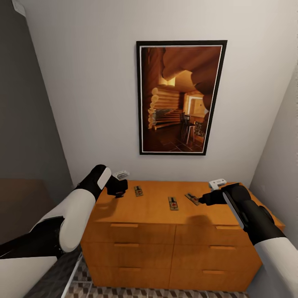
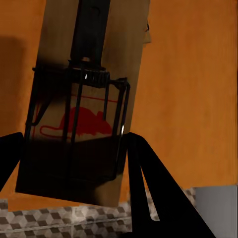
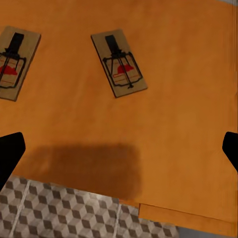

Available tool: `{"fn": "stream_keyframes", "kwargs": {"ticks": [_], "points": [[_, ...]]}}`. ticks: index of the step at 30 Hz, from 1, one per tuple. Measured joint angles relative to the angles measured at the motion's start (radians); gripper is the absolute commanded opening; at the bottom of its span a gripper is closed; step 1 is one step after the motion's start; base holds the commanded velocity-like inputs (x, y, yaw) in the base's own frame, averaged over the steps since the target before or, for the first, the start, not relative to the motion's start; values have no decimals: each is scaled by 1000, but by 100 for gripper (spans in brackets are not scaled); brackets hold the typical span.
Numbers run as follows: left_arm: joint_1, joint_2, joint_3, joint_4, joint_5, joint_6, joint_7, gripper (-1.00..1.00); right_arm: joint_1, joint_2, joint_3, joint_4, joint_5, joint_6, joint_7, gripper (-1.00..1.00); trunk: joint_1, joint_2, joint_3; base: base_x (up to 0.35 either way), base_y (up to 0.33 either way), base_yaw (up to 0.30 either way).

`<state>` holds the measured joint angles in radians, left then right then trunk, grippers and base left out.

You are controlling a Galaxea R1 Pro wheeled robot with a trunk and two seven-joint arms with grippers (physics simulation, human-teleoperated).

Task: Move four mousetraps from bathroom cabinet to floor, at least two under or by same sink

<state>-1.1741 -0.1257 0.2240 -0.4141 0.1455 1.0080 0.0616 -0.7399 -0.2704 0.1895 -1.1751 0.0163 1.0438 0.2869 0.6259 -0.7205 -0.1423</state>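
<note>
1. Cabinet point(image 1: 153, 207): wide orange-brown chest of drawers under a framed picture point(image 1: 181, 97) at 12 o'clock; cube-patterned floor point(image 1: 124, 291) at 6 o'clock.
2. Right gripper point(image 1: 201, 200): hovers over the cabinet top at 3 o'clock, fingers spread wide with nothing between them, as the right wrist view shows.
3. Left gripper point(image 1: 118, 190): at 9 o'clock on the top. In the left wrist view a mousetrap point(image 2: 82, 106) lies between its dark fingers point(image 2: 158, 193); whether they pinch it cannot be told.
4. Three further mousetraps on the top: one beside the left gripper point(image 1: 138, 191), one central point(image 1: 173, 203), one point(image 1: 192, 198) just before the right fingertips.
5. Handling (judged): light, stiff, thin boards; grip across the long wooden edges, clear of the wire parts, which may snag.
6. Markings: a red rodent silhouette printed on each board; no readable lettering.
</note>
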Motion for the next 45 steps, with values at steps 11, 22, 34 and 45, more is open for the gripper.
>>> {"fn": "stream_keyframes", "kwargs": {"ticks": [11, 22, 34, 45], "points": [[0, -1, -1, 0, 0, 1, -1, -100, 0, 0, -5, 1, 0, 0, 54, 100, 0, 0, 0, 31, -85, 0], [0, -4, -1, 1, 0, 2, -2, -100, 0, 1, -1, 2, 0, 0, 148, 100, 0, 0, 0, 3, -7, 0], [0, -5, -2, 1, 0, 2, -2, -100, 1, 1, 2, 2, 0, 0, 169, 100, 0, 0, -1, 0, 0, 35], [0, -6, -1, 1, 0, 1, -2, -100, 2, 1, 2, 2, 1, 0, 169, 100, 0, 0, -6, 0, 0, 110]]}}
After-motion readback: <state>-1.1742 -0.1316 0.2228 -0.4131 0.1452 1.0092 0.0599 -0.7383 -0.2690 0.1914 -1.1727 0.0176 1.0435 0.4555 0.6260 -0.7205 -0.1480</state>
